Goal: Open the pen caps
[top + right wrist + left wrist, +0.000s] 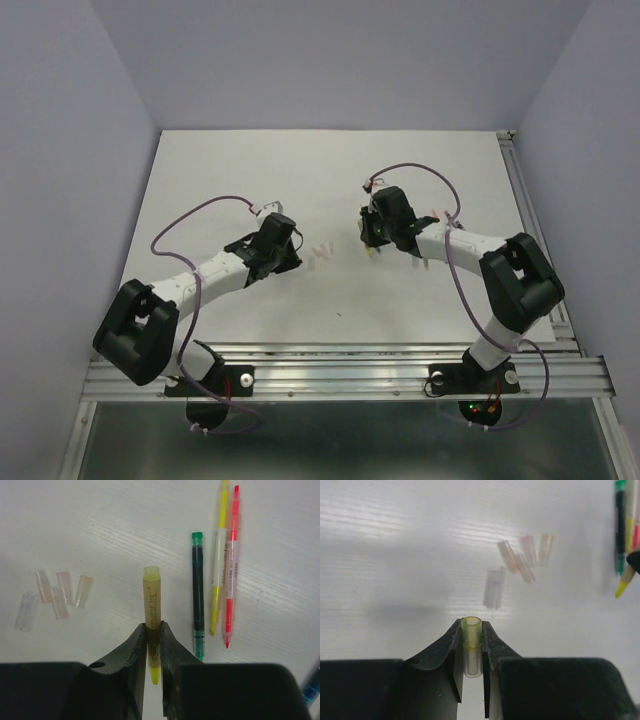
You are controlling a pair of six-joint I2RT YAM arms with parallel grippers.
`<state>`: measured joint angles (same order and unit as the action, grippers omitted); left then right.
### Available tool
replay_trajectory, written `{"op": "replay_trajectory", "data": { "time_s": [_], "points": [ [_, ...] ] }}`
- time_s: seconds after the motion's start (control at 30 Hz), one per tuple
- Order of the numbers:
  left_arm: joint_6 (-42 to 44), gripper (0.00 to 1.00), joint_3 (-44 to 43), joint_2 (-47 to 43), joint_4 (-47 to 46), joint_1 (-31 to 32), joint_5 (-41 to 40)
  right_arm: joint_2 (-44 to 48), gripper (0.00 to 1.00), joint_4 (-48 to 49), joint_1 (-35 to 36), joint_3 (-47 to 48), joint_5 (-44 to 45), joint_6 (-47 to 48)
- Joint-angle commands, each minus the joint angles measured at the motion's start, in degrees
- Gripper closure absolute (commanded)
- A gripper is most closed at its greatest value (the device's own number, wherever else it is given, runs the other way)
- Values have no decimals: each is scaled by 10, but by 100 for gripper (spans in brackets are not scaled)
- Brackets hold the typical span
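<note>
The left pincer (471, 630) is pinching a tiny translucent plastic cap with a yellow-tinted rim (471, 657) between its black fingers. The cap's open end points away from the wrist, with the white counter (395, 555) beyond it. The right pincer (153, 627) is pressed onto a thin yellow highlighter pen (151, 592), gripping the barrel near its pointed yellow tip. Five loose pale pinkish translucent caps (65, 586) lie clustered on the counter left of that pen. To its right, a dark green pen (198, 595), a slim yellow pen (218, 565) and a red pen (231, 575) lie side by side.
</note>
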<state>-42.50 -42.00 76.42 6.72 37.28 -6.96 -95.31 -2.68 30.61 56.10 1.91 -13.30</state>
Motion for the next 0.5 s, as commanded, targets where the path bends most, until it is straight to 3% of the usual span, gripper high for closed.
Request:
{"op": "replay_trajectory", "data": {
  "time_s": [0.0, 0.23, 0.47],
  "points": [
    [16, 98, -51, 61, 45, -39, -47, -31, 97, -37, 10, 65, 27, 74],
    [44, 90, -92, 149, 30, -42, -12, -66, 87, -55, 18, 83, 27, 84],
    [60, 81, -97, 162, 15, -42, 12, -77, 80, -62, 21, 87, 27, 78]
  ]
}}
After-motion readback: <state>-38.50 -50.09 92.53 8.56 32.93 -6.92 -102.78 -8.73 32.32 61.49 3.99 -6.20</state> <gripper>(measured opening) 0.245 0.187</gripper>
